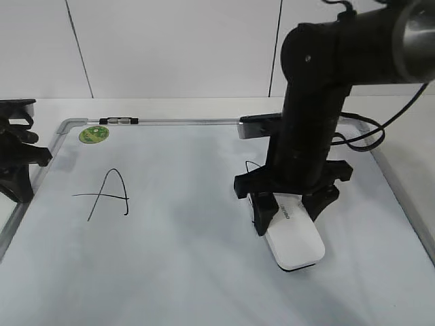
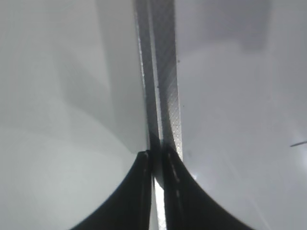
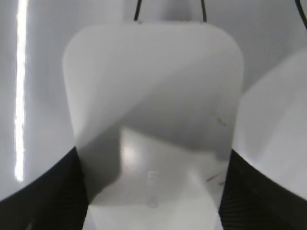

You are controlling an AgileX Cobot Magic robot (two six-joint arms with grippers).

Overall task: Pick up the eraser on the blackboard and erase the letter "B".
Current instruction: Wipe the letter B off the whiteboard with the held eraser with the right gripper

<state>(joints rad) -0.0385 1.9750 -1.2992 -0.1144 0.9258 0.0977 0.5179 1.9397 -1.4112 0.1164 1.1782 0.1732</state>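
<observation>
White plastic eraser point(image 1: 295, 239): lying flat on the blackboard point(image 1: 183, 272), right of centre, long axis running toward the near edge; small grey lettering showing on its top near the far end.
Right gripper point(image 1: 291, 212): coming straight down over the eraser's far end, one black finger point(image 1: 264, 216) sitting against each long side. Jaws are clamping the eraser; in the right wrist view the block point(image 3: 153, 120) is filling the gap between the two dark fingers point(image 3: 45, 201).
Letter "B" point(image 3: 170, 10): mostly hiding behind the arm and eraser; only thin black strokes are showing at the eraser's far edge in the right wrist view, and a short curl point(image 1: 250, 165) is peeking out left of the arm in the exterior view.
Blackboard: white surface in a grey metal frame, taking up most of the table point(image 1: 204, 107).
Letter "A" point(image 1: 105, 193): sitting on the left half, well apart from the eraser.
Green sticker point(image 1: 94, 134): sitting at the far left corner, with a small marker point(image 1: 119, 121) lying on the top frame just beside it.
Left gripper point(image 2: 156, 167): hanging at the board's left frame rail point(image 2: 160, 81), jaws together with only a thin slit between the tips; nothing is sitting between them.
</observation>
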